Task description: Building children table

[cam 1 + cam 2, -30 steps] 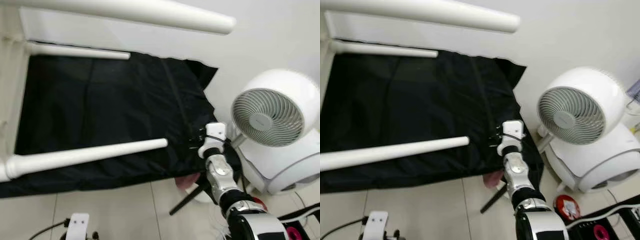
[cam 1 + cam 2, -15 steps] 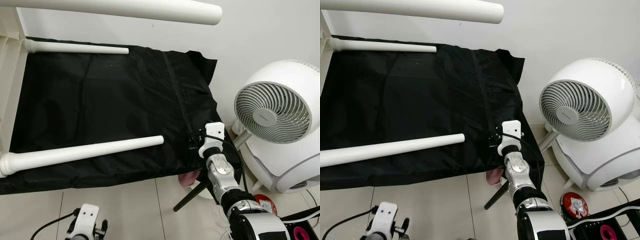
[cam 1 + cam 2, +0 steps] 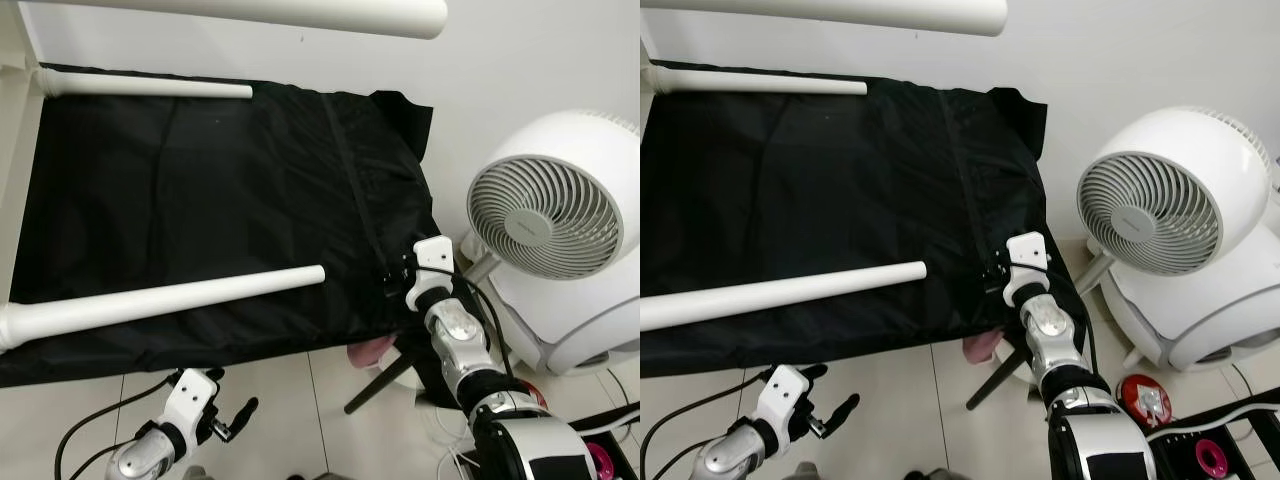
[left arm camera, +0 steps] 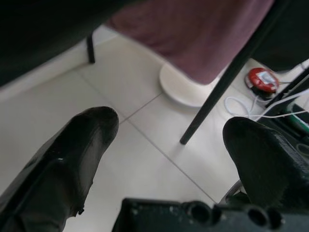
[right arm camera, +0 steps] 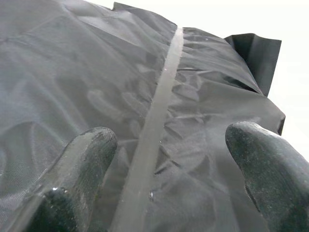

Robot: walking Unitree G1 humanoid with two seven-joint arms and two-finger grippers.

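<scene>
We judge the build nearly finished: the white children's table (image 3: 20, 180) lies on its side over the crumpled black plastic sheet (image 3: 200, 200), three round legs fitted, while our right gripper (image 5: 166, 159) and left gripper (image 4: 169, 145) are both released and empty.

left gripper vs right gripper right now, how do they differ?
Place: the right gripper is up over the black cloth, at its edge near the white fan; the left gripper is low over the tiled floor.
What each wrist view faces: the right one faces a seam in the cloth; the left one faces a dark slanted leg and a round white base.
Shared: both are open and hold nothing.
</scene>
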